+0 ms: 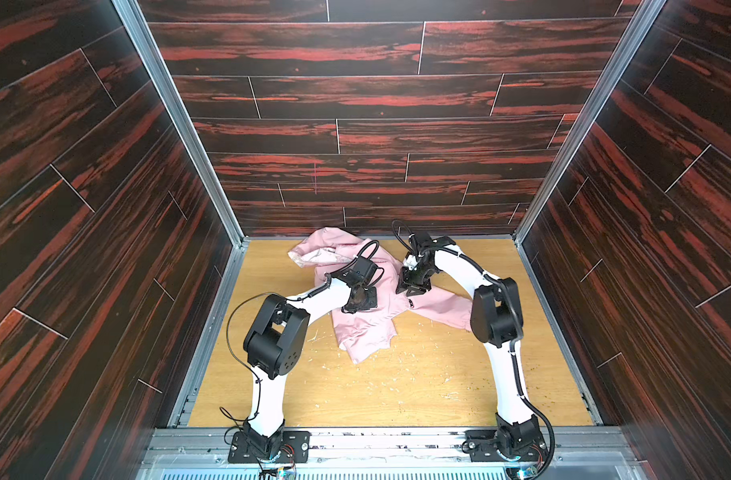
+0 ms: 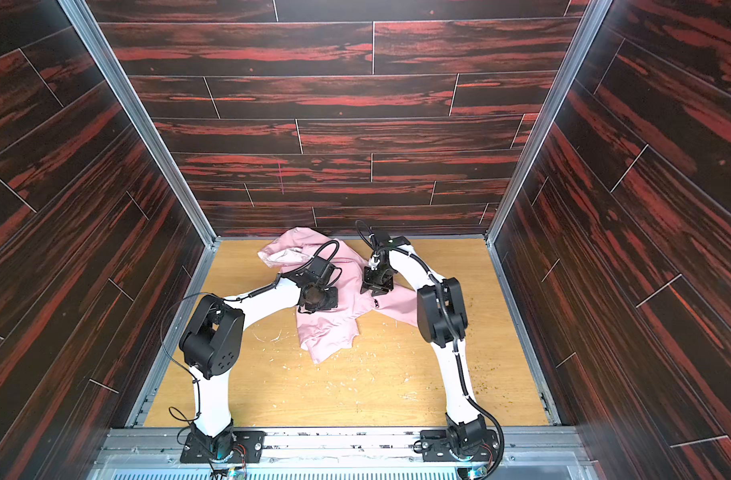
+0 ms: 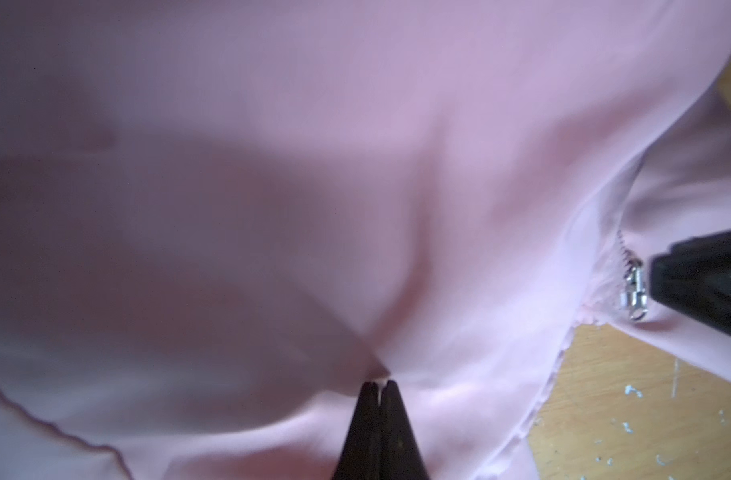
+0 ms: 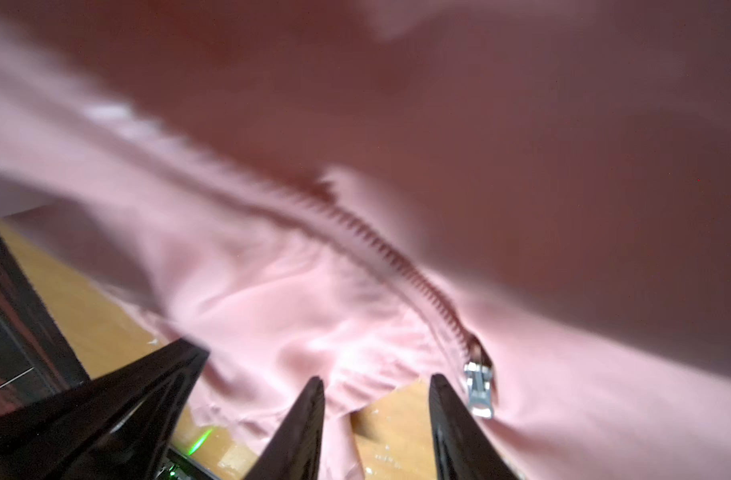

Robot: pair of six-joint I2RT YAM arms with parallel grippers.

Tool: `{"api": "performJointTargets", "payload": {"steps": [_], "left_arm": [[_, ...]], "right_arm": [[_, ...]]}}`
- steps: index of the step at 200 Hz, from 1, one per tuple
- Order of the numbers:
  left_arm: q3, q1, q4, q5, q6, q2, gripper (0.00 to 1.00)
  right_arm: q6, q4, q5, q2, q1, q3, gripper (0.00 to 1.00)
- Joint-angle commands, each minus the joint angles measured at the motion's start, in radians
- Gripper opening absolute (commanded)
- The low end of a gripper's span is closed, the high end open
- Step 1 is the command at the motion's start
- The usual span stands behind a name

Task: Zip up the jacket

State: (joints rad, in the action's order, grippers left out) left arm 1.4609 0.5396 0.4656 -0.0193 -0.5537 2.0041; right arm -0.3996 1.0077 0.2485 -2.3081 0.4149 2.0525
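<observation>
1. Beneath both pincers, in both top views, the jacket lies crumpled on the wooden table. The left pincer bears down on one front panel. The right pincer hangs just beside it, over the front opening. Judged purpose: one arm anchors the cloth while the other works the zipper.

2. At the left pincer, the left wrist view shows the jaws clenched on a fold of the jacket. Creases converge on the tips, so the panel is held against sliding. The zipper slider sits apart from these tips, just beside the black finger of the right pincer.

3. At the right pincer, the right wrist view shows the jaws parted and grasping nothing; hem and bare table show between them. The slider lies just outside one finger, not between the two. The zipper teeth run away from it across the jacket. Judged requirement: shift sideways to bracket the pull tab before closing.
</observation>
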Motion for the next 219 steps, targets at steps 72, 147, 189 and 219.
{"api": "performJointTargets", "payload": {"steps": [72, 147, 189, 219], "left_arm": [[-0.09, 0.046, 0.098, 0.036, -0.008, -0.196, 0.64], [-0.202, 0.068, 0.137, -0.087, -0.378, -0.346, 0.67], [-0.36, 0.052, -0.251, -0.212, -0.749, -0.35, 0.68], [-0.363, 0.057, -0.305, -0.226, -0.801, -0.314, 0.67]], "right_arm": [[-0.035, -0.08, 0.028, 0.201, -0.058, -0.199, 0.44], [-0.082, -0.173, 0.088, 0.296, -0.106, -0.368, 0.46], [-0.083, -0.272, 0.176, 0.229, -0.11, -0.327, 0.44], [-0.019, -0.288, 0.19, 0.164, -0.11, -0.271, 0.43]]}}
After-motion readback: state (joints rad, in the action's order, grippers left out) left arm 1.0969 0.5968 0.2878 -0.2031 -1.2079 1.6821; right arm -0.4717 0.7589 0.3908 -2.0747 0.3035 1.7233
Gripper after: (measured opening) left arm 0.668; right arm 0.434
